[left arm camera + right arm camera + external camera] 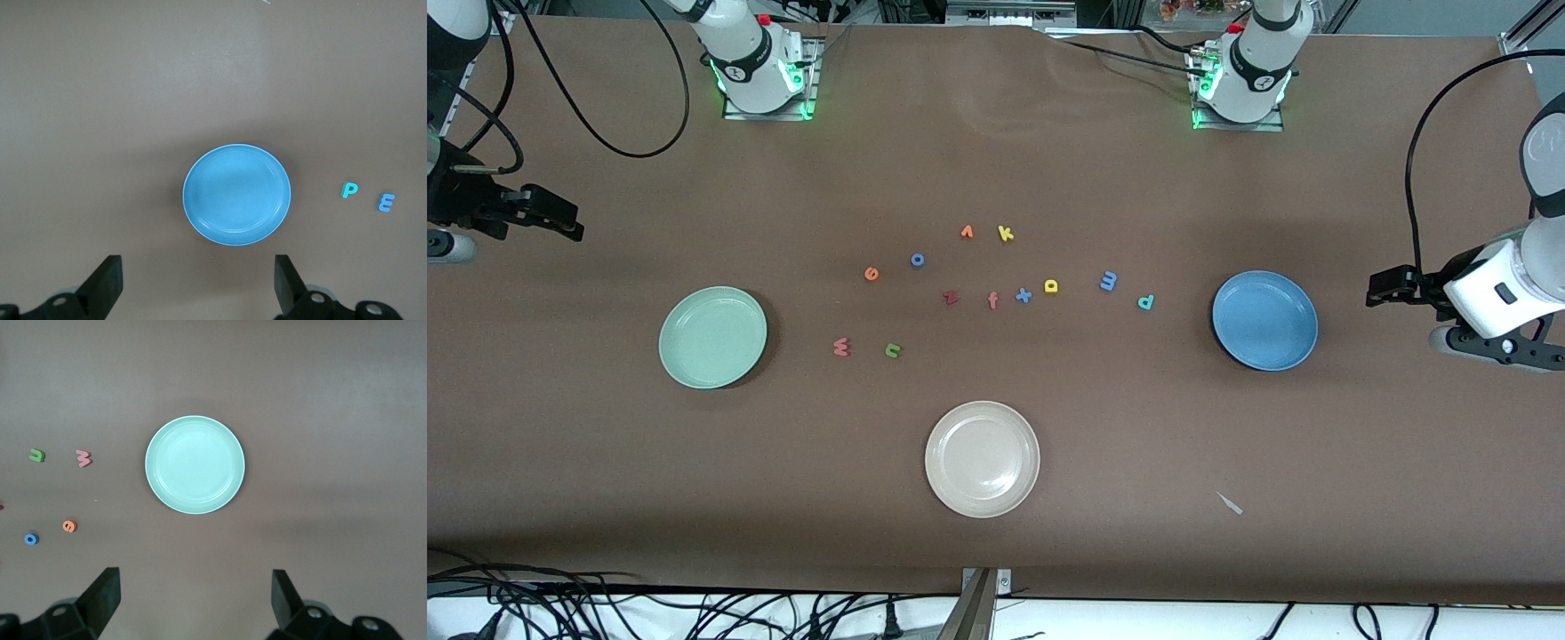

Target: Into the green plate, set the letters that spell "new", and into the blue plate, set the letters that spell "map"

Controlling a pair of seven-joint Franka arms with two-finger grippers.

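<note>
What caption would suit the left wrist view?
Open left gripper above an empty blue plate, teal "p" and blue "m" beside it.

You see the green plate [712, 337], pale mint, flat and empty, under the right gripper [193, 600], whose fingers are spread. Salmon "w" [841, 347] and green "n" [894, 351] lie just beside it; orange "e" [871, 274] near it too. The blue plate [1264, 320], empty, sits under the wide-open left gripper [198, 283]. Teal "p" [1146, 302] and blue "m" [1109, 281] lie near it; yellow "a" [1051, 285] farther from that claw.
</note>
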